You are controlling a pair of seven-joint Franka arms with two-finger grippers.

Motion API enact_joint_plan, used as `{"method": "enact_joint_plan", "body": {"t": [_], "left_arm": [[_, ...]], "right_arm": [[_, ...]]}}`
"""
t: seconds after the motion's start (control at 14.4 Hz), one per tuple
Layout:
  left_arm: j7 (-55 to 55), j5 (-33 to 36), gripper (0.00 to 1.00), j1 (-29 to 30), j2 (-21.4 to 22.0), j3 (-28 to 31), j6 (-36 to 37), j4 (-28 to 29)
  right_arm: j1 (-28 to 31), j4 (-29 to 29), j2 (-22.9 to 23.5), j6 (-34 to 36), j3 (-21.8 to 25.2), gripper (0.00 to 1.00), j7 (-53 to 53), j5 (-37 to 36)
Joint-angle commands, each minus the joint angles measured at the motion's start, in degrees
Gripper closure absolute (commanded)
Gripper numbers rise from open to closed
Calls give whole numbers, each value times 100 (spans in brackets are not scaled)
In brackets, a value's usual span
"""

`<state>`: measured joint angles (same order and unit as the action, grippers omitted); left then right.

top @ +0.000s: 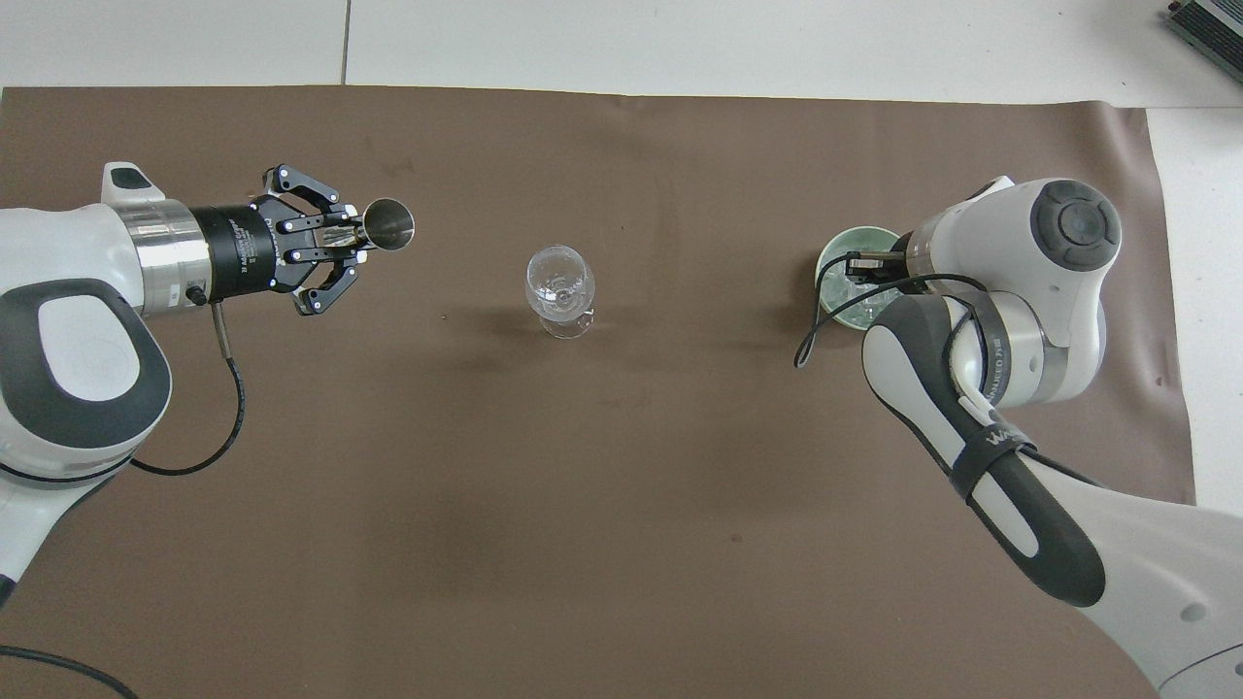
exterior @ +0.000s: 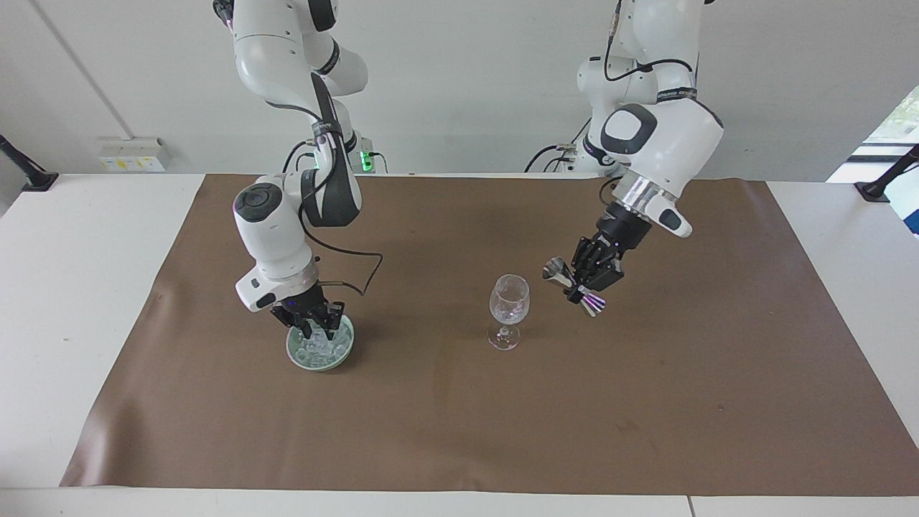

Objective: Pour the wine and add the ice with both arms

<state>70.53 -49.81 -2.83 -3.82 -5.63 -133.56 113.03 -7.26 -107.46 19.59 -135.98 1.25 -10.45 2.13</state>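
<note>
Left gripper (exterior: 583,281): clenched on steel jigger (exterior: 573,287), aloft beside wine glass (exterior: 509,310) on brown mat (exterior: 459,416). Right gripper (exterior: 313,327): clenched down in green bowl (exterior: 321,353) among ice (exterior: 323,348). Arm band (top: 991,442) lettering unreadable

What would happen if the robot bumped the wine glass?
The wine glass would probably tip easily: its wide bowl sits high on a thin stem over a small foot. Being clear glass, it looks fragile and might crack. On its side, the round bowl would likely roll across the brown mat.
</note>
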Motion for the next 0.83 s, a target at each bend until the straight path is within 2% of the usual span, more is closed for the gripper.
{"method": "enact_joint_plan", "body": {"t": [0.0,0.14,0.28,0.42,0.56,0.76], "left_arm": [[57,-431,100,658,-65,-61,715,-36],[13,-774,100,836,-206,-61,823,17],[22,-1344,100,1159,-390,-61,858,70],[22,-1505,100,1302,-557,-61,867,78],[13,-1706,100,1520,-628,-61,884,174],[13,-1996,100,1636,-707,-61,841,289]], "right_arm": [[58,-21,1,1,-37,100,-89,-134],[58,75,-43,54,-37,100,-89,-134],[58,347,-122,412,-29,100,-71,-134],[40,690,-253,870,-46,100,-106,-55],[-38,884,-376,1021,-64,100,-342,-2],[-74,1183,-403,1021,-528,100,-1255,-28]]}}
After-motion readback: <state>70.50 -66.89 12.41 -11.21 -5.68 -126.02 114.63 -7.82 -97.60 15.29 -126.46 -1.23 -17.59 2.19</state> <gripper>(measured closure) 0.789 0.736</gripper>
